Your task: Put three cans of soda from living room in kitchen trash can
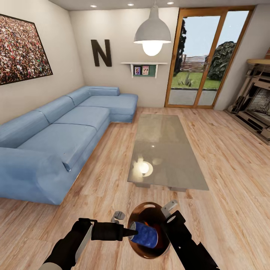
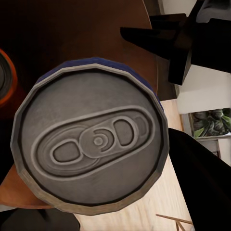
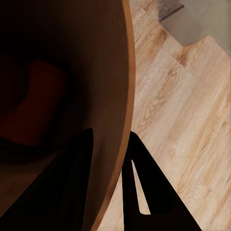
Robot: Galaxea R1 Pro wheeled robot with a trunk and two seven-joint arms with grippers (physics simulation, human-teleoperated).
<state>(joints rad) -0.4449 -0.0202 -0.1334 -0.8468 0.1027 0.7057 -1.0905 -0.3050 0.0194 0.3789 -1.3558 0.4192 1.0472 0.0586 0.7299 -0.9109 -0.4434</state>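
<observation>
head view surroundings: a long blue sofa (image 1: 63, 131) is running along the wall at the left, a low glass table (image 1: 165, 150) is sitting mid-floor ahead of the robot, wood-framed glass doors (image 1: 208, 56) are standing at the far wall, and a white pendant lamp (image 1: 152, 32) is hanging over the table.
in the way: nothing is standing between the arms and the bin — the table is lying just beyond it.
trash can: the tash can (image 1: 147, 207) is being held low in front of the robot, its copper-brown inside facing up; the wood floor (image 1: 225, 168) is showing around it.
blue can: the dark blue soda can (image 1: 147, 234) is lying tilted inside the bin's mouth, its grey end (image 2: 91, 144) facing the left wrist camera.
orange can: an orange can (image 2: 6, 77) is sitting deeper in the bin, beside the blue one.
left gripper: the left gripper (image 1: 131, 232) is reaching to the blue can's end — i cannot tell whether its fingers are gripping it or parted.
right gripper: the right gripper (image 3: 108, 159) is straddling the bin's rim (image 3: 126, 96), one finger inside, one outside, closed onto the wall.
</observation>
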